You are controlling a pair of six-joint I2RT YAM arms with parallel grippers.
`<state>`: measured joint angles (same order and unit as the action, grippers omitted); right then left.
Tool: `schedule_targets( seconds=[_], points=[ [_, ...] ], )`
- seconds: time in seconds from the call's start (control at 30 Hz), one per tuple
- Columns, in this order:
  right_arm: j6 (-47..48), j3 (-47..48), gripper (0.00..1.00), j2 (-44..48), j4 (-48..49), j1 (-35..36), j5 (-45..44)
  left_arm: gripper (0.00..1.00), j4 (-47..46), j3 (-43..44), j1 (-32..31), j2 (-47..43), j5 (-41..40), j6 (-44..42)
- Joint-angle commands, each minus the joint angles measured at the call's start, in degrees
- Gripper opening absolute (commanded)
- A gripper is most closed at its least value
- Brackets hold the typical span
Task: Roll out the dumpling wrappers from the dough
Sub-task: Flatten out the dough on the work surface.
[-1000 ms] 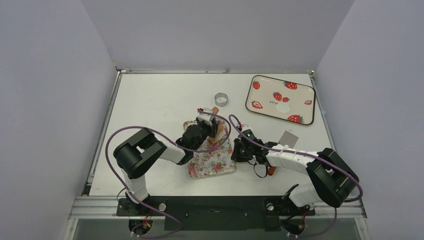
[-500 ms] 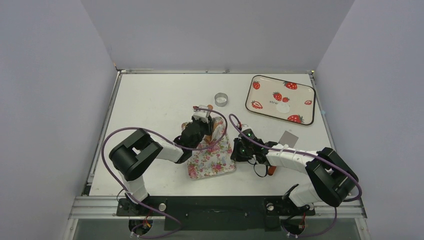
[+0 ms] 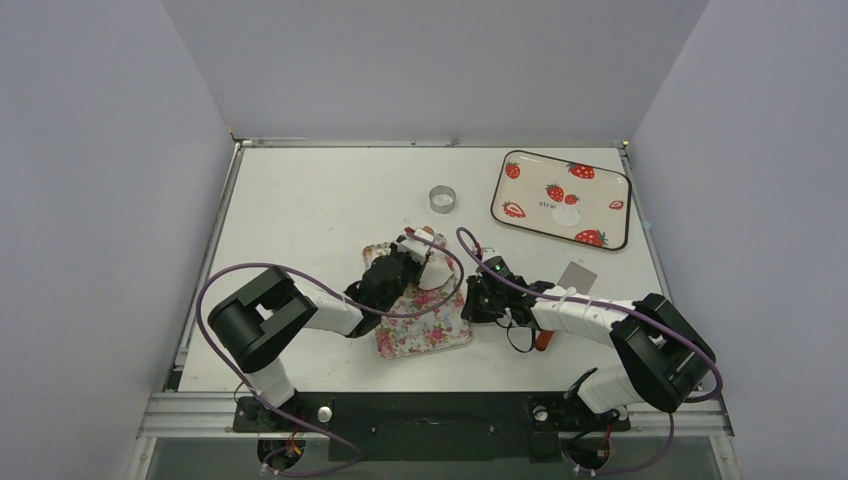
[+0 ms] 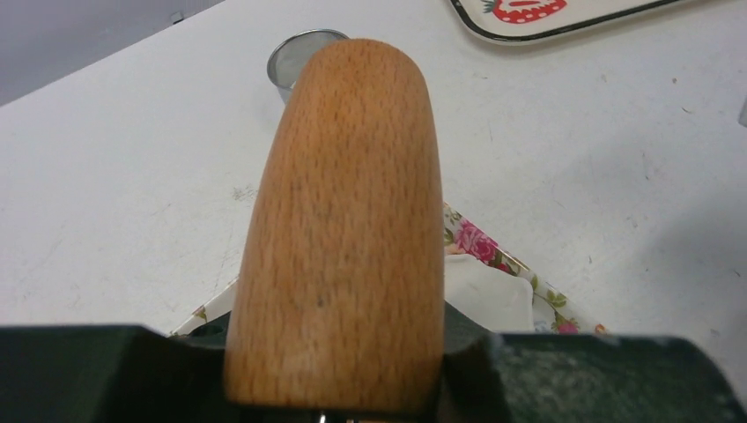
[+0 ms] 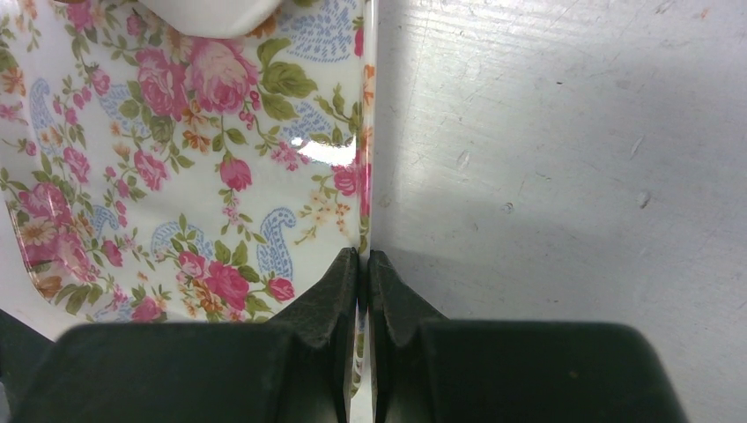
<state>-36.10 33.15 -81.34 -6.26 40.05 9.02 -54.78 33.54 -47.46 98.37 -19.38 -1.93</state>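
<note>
Here the left end effector (image 3: 400, 262), reaching forward, grasps the wooden roller (image 4: 343, 220) by the dough (image 4: 489, 295) on the floral tray (image 5: 176, 176). The right end effector (image 5: 363, 291) pinches that tray's rim (metal ring (image 3: 442, 198) beyond).

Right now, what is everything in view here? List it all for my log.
floral tray: one, pink-flowered, centre of the table
dough: one patch, white, far end of the floral tray
wooden roller: one, brown, held over the floral tray's far end
metal ring: one, silver, beyond the floral tray
strawberry tray: one, cream and red, far right
dumpling wrapper: one, white, on the strawberry tray
spatula: one, shiny blade, red handle, by the right arm
left gripper: black, gripping the wooden roller
right gripper: black, shut on the floral tray's right rim
</note>
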Motion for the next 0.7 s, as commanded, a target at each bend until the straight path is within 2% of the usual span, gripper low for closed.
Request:
schedule_targets(
  seconds=[0.0, 0.1, 0.4, 0.57, 0.67],
  points=[
    [3.58, -1.93, 0.0, -2.78, -10.67, -0.48, -3.55, 0.0, 8.45, -0.69, -1.18, -0.99, 2.59, -6.35],
    [3.73, -1.61, 0.0, -2.65, -10.69, -0.52, -3.83, 0.0, 8.71, 0.5, -0.89, -2.74, 0.29, -11.41],
    [3.68, -1.29, 0.0, -2.86, -9.14, -0.51, -3.99, 0.0, 19.94, 9.07, 3.74, -6.7, 0.38, -13.95],
    [3.66, -1.06, 0.0, -2.72, -8.56, -0.57, -4.15, 0.0, 26.08, 13.79, 2.95, -11.25, 7.81, -5.78],
    [3.22, -1.08, 0.0, -2.01, -8.34, -0.58, -4.66, 0.0, 25.47, 13.91, 2.76, -14.48, 16.72, 0.57]
  ],
)
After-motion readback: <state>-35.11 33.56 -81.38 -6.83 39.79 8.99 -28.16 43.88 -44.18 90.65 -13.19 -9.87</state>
